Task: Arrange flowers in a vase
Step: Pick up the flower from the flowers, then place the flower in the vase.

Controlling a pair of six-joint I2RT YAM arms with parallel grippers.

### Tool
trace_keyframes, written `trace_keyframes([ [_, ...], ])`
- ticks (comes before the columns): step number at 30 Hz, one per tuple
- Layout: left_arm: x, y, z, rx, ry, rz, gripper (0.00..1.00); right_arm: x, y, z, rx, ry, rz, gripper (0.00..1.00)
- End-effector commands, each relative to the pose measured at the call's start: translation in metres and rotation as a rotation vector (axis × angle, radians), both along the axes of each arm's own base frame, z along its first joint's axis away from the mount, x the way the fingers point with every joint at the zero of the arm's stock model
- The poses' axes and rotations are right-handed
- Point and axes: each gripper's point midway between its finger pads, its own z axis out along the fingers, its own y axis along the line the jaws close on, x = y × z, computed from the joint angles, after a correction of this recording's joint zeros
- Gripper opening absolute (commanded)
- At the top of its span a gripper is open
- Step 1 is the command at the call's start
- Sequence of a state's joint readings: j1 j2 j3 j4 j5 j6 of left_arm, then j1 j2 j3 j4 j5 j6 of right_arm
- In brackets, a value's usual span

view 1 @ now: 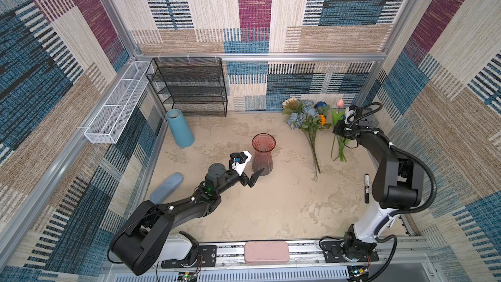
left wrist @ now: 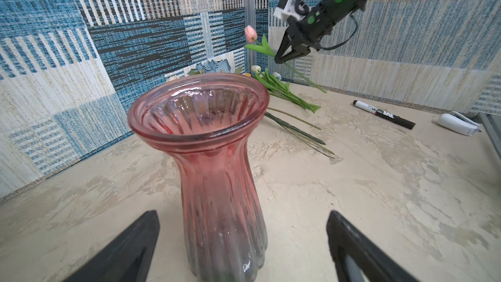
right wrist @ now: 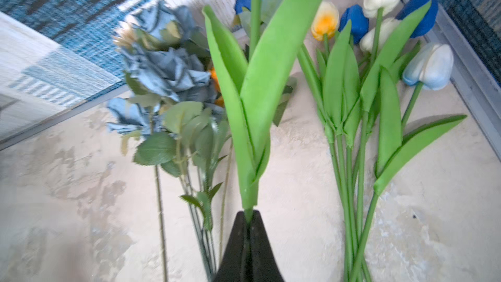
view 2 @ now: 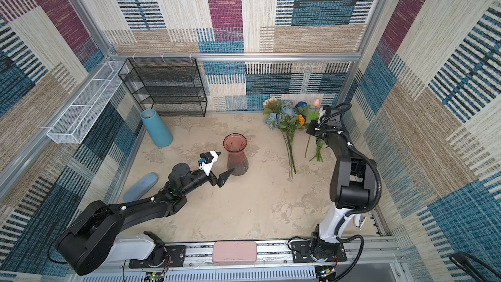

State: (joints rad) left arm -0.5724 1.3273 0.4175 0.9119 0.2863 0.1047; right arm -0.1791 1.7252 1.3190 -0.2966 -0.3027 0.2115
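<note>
At the far right of the table, the right gripper is clamped on the stem of a pink tulip, just below its two leaves. Seen from the left wrist, the tulip slants upward with its bloom toward the back wall. Its stem end seems to hang clear of the table, though that is hard to tell at this distance.

Under and beside it lie the rest of the flowers. A pale blue rose bunch has its stems running toward the near side. To the right of it is a bundle of tulips, white, yellow and blue, with their blooms by the right wall.

A red glass vase stands upright at the table's middle, well apart from the flowers. The left gripper is spread wide, with both fingers short of the vase and neither touching the glass.

A marker lies near the right arm. A blue tube stands at far left.
</note>
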Motion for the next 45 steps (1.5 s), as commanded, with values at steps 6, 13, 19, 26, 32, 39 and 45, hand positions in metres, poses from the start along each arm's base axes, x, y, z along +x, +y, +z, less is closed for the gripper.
trace_keyframes([
  [6, 0.014, 0.012, 0.025, -0.08, -0.083, 0.107, 0.99, -0.056, 0.094, 0.144, 0.093, -0.451, 0.337, 0.0],
  [13, 0.024, 0.014, 0.028, -0.126, -0.101, 0.146, 0.99, -0.144, 0.172, 0.208, 0.117, -0.799, 0.714, 0.0],
  [19, 0.029, 0.011, 0.033, -0.149, -0.114, 0.145, 0.99, -0.206, 0.23, 0.226, 0.157, -1.038, 0.921, 0.0],
  [26, 0.028, 0.007, 0.03, -0.124, -0.087, 0.119, 0.98, -0.216, 0.26, 0.247, 0.259, -1.169, 0.916, 0.0],
  [32, 0.026, 0.008, 0.027, -0.11, -0.083, 0.126, 0.98, -0.211, 0.291, 0.265, 0.346, -1.262, 0.944, 0.0],
  [39, 0.024, 0.008, 0.024, -0.1, -0.072, 0.115, 0.98, -0.167, 0.314, 0.262, 0.397, -1.296, 0.897, 0.0],
  [45, 0.021, 0.011, 0.018, -0.085, -0.061, 0.123, 0.98, -0.128, 0.337, 0.224, 0.391, -1.237, 0.869, 0.0],
])
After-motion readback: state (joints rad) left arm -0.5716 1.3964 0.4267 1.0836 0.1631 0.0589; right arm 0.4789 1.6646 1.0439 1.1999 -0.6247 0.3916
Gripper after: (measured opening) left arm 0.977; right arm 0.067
